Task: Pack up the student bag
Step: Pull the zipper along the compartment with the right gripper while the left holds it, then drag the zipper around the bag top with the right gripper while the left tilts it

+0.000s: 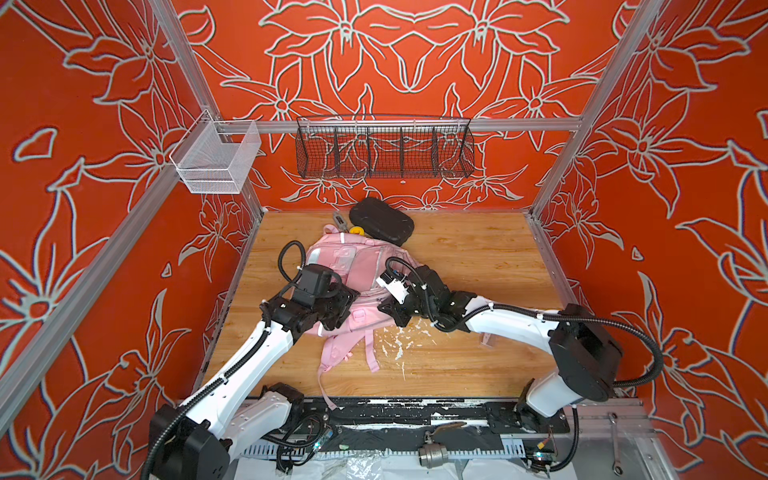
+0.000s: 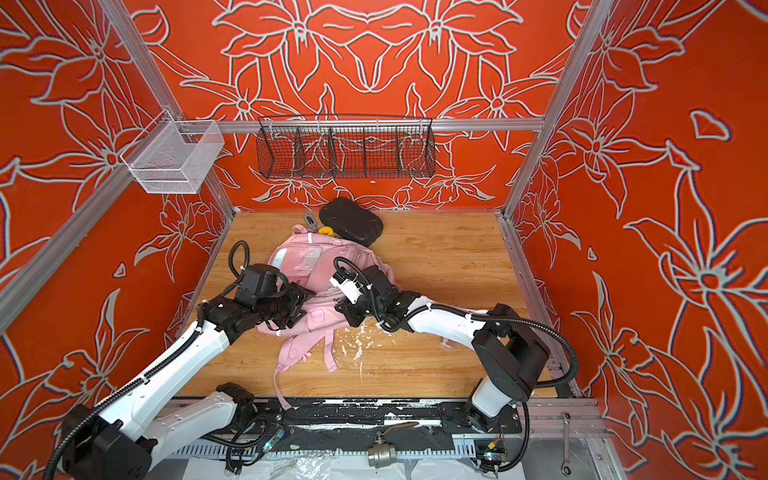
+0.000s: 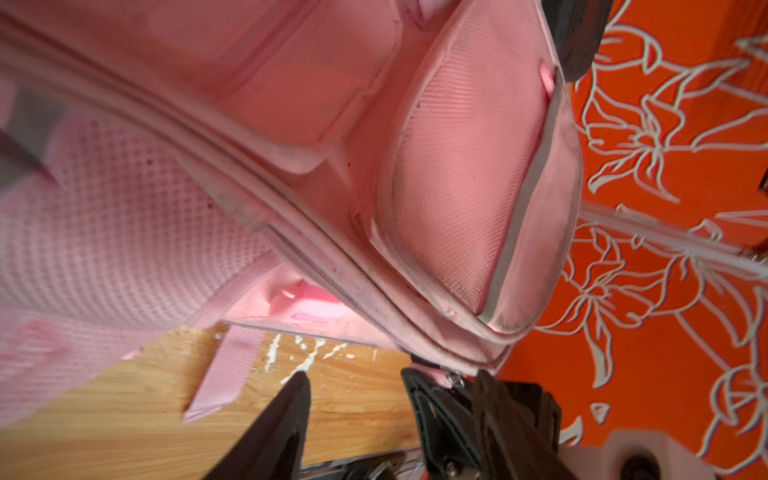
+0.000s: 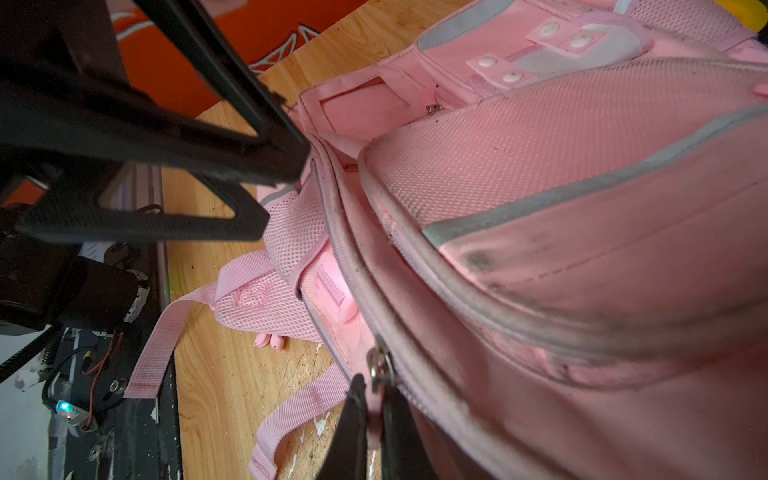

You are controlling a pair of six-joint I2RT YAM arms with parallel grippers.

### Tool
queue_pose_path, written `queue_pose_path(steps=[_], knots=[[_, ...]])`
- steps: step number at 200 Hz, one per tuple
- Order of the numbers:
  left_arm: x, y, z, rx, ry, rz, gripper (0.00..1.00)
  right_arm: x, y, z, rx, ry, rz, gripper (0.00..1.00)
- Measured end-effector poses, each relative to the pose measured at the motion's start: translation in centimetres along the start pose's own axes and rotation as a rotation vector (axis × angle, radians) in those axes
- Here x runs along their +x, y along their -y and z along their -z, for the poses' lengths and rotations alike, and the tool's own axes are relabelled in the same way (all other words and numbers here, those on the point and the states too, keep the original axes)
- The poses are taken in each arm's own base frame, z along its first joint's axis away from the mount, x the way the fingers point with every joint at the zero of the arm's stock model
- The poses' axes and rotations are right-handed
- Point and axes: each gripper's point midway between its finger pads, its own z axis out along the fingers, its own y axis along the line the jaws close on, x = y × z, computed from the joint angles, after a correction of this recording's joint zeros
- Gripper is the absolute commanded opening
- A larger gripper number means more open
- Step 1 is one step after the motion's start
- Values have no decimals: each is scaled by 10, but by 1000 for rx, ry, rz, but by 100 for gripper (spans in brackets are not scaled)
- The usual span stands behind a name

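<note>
The student bag (image 1: 361, 266) (image 2: 318, 266), pale pink, lies front up in the middle of the wooden table, its straps trailing toward the near edge. My right gripper (image 4: 374, 384) (image 1: 384, 309) is shut on the pink zipper pull (image 4: 376, 411) at the bag's near right side, just below the metal slider (image 4: 380, 365). My left gripper (image 3: 354, 373) (image 1: 351, 296) stands open at the bag's near left side, close to the right gripper. Only bare table shows between its fingertips (image 3: 299, 380). The bag's side pocket (image 3: 469, 174) fills only part of the left wrist view.
A black hard case (image 1: 380, 220), a yellow object (image 1: 355, 230) and a grey tool (image 1: 338, 219) lie behind the bag. A black wire basket (image 1: 384, 149) and a white mesh basket (image 1: 216, 160) hang on the rails. White scrape marks (image 1: 399, 340) scar the table.
</note>
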Motion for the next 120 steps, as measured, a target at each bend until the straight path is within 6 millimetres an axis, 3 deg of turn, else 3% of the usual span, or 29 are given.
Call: queue_pose_path(steps=[22,58,74,96,120], knots=[[6,0,-9,18,33,88,54,0,0,0,-1,-1,0,0],[4,5,-32,8,79,174,40,0,-2,0,-11,-2,0,0],[4,6,-41,-12,84,182,31,1,-1,0,-9,-6,-2,0],[4,9,-47,-24,89,198,10,2,1,0,-3,-9,-5,0],[4,9,-48,-36,88,185,0,7,2,0,4,-29,-11,0]])
